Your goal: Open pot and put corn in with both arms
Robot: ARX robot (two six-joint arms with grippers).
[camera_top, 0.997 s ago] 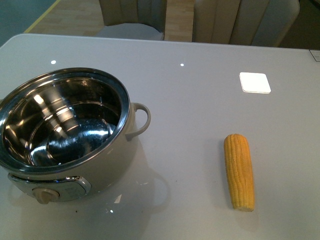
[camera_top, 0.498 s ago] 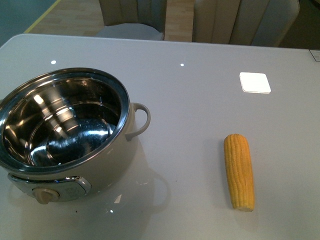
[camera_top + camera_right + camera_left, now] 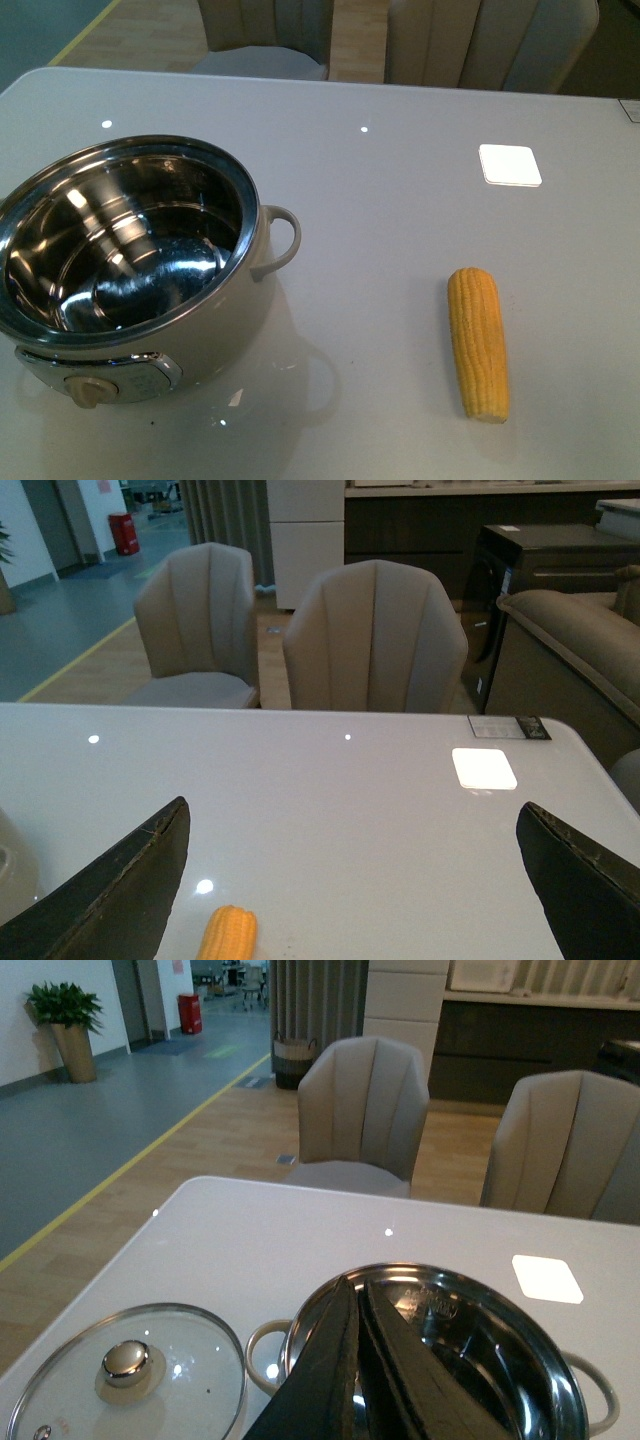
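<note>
The cream-white pot (image 3: pixel 205 335) stands open at the left of the table, its steel inside empty. It also shows in the left wrist view (image 3: pixel 540 1380). The glass lid (image 3: pixel 125 1375) with its beige knob lies flat on the table beside the pot, seen only in the left wrist view. The yellow corn (image 3: pixel 478 342) lies on the table at the right, apart from the pot. My left gripper (image 3: pixel 357 1290) is shut and empty above the pot's near rim. My right gripper (image 3: pixel 350 825) is open wide, with the corn's end (image 3: pixel 228 933) low between its jaws.
A white square patch (image 3: pixel 510 165) lies on the grey table (image 3: pixel 380 200) at the far right. Two beige chairs (image 3: pixel 490 40) stand behind the table's far edge. Neither arm shows in the front view.
</note>
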